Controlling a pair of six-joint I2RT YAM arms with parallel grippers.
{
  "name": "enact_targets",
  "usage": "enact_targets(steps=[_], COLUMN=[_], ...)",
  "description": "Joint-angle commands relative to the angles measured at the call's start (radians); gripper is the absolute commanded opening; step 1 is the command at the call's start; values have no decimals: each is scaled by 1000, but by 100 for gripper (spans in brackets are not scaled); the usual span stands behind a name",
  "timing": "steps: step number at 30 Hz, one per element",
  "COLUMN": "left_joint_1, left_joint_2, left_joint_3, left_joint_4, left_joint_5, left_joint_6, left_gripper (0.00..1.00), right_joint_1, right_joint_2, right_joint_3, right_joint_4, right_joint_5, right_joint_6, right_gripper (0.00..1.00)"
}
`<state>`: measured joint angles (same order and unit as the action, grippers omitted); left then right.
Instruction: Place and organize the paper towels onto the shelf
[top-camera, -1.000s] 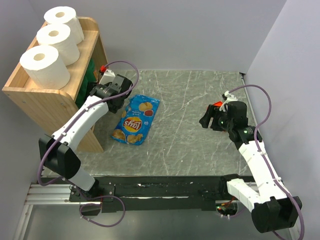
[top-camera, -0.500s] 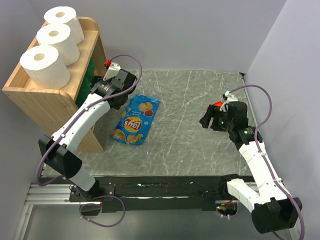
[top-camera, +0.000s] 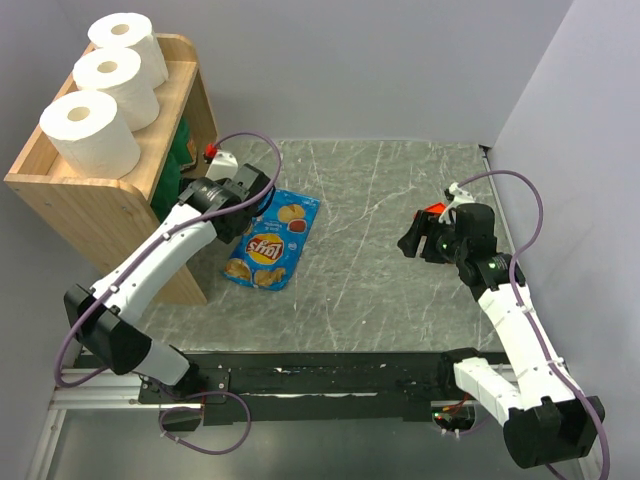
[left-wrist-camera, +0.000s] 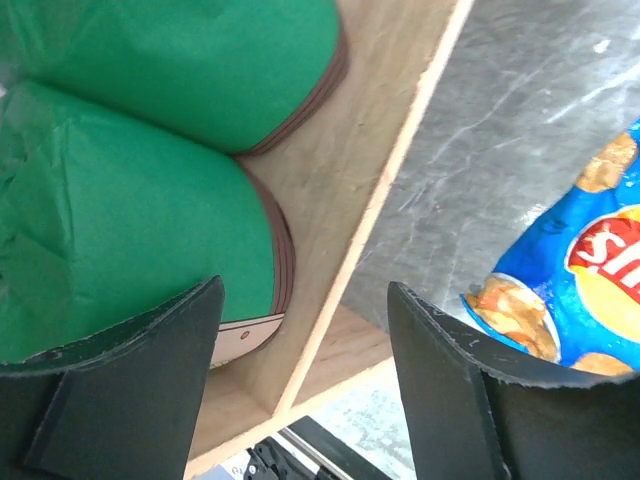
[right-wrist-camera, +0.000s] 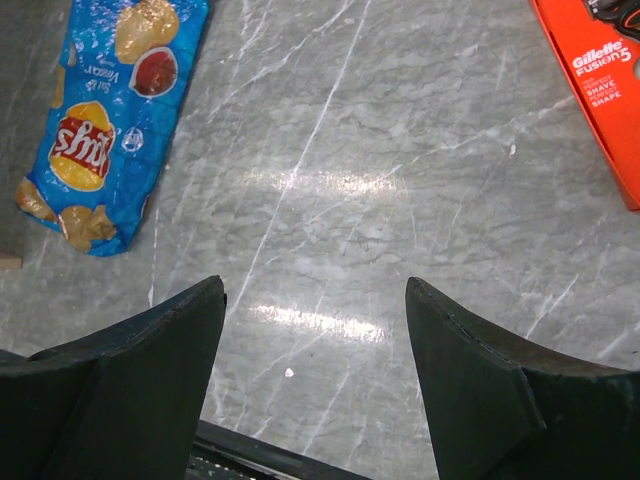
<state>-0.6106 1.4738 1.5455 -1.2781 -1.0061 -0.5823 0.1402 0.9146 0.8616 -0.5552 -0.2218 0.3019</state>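
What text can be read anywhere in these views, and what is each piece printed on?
"Gillette Fusion5": on the orange-red box; the smaller lines under it are too small to read reliably.
"Lay's": the logo on the blue chip bag; its small print is too blurred to read.

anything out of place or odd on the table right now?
Two strays: a blue chip bag lies flat on the table beside the shelf, and an orange razor pack sits near the right gripper. One green roll has a crumpled wrap.
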Motion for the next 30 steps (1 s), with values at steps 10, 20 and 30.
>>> enact_targets(steps=[10, 20, 30], left_joint_1=[46, 6, -170], left_joint_2=[29, 59, 40], left_joint_3=[-22, 60, 96], left_joint_4=[-89, -21, 336], left_joint_5=[-178, -114, 95], left_joint_6=[-132, -44, 223], left_gripper=[76, 79, 82], right_joint_1=[18, 18, 58], right_joint_2=[-75, -59, -37], right_joint_3=[11, 25, 207], right_joint_4=[-41, -61, -181], right_joint_5=[21, 22, -13], right_joint_6=[-1, -3, 8], right_gripper=[81, 81, 99])
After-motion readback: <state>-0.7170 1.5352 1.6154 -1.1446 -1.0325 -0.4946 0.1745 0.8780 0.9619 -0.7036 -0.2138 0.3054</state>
